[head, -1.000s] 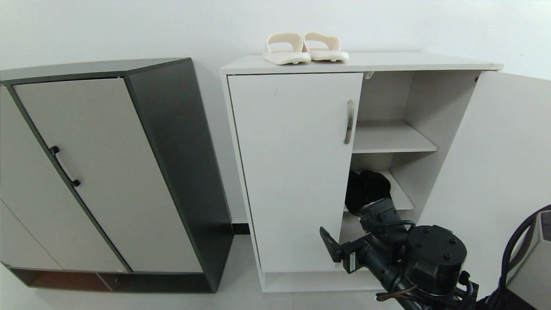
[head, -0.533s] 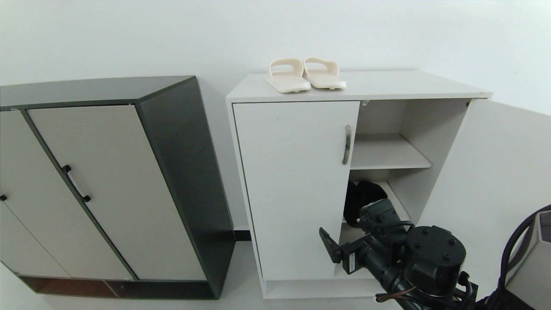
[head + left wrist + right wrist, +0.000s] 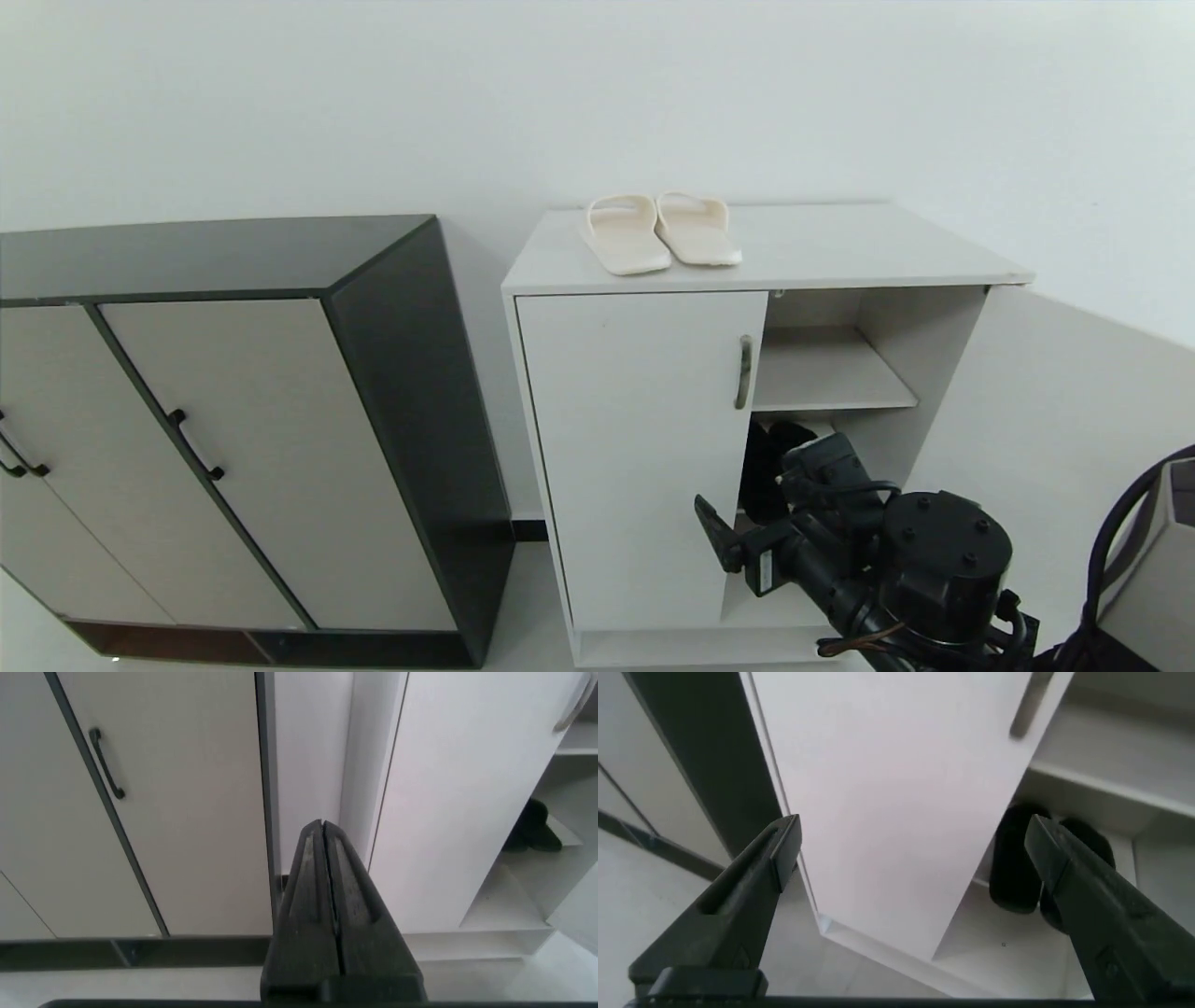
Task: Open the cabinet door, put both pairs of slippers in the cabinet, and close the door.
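Next, probably needed to keep right gripper (image 3: 913,831), fingers (image 3: 771,859) spread, low by black slippers. Noted black slippers (image 3: 1018,863) inside cabinet, left gripper (image 3: 322,833) fingers pressed together.

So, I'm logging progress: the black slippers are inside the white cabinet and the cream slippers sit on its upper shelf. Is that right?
Not quite. The pair of cream rubber slippers lies on top of the white wooden cabinet, not on its upper shelf, as the head view shows. The black slippers are indeed inside the cabinet.
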{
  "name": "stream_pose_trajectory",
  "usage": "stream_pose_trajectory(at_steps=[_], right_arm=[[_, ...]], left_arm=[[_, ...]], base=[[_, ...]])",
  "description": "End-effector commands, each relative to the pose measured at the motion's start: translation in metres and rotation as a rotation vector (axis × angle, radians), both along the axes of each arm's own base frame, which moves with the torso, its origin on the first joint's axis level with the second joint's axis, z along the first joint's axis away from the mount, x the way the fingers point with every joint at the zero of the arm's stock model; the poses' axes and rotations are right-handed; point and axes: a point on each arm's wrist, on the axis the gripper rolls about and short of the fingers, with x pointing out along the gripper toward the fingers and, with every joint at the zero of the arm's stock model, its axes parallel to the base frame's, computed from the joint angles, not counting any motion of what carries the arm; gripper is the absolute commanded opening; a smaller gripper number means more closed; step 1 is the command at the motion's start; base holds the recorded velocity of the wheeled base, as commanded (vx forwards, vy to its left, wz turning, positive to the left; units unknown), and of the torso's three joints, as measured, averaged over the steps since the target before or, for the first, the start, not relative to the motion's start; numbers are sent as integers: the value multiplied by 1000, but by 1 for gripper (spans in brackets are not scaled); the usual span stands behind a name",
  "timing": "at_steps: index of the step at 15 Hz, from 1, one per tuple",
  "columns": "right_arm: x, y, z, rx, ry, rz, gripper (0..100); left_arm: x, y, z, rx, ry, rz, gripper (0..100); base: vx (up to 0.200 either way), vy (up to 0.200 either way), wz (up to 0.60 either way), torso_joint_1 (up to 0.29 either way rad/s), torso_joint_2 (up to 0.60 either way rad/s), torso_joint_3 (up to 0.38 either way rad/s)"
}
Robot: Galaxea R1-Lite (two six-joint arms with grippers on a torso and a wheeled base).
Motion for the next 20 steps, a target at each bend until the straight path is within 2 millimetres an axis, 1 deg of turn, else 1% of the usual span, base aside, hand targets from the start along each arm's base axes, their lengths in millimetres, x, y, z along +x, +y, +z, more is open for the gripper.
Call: stream_pose_trajectory(at_steps=[1, 13, 16, 17, 18, 20], right_arm=[[0, 0, -1, -3, 3, 0, 100], [-1, -1, -1, -2, 3, 2, 100], [2, -3, -2, -34, -34, -2, 100], [3, -3, -1, -44, -52, -9, 100], [6, 1, 6, -34, -69, -14, 100], [12, 6, 23, -32, -40, -33, 100]], left_arm=[[0, 0, 0, -1, 0, 0, 0], [0, 0, 0, -1, 0, 0, 0], [0, 0, 0, -1, 0, 0, 0], [0, 0, 0, 1, 1, 0, 0], [0, 0, 0, 4, 1, -1, 0], [0, 0, 0, 2, 1, -1, 0]], base=[[0, 0, 0, 173, -486, -300], [0, 0, 0, 213, -520, -308], [0, 0, 0, 188, -413, -229], [0, 0, 0, 66, -144, -85], [0, 0, 0, 36, -71, -41], [0, 0, 0, 0, 0, 0]])
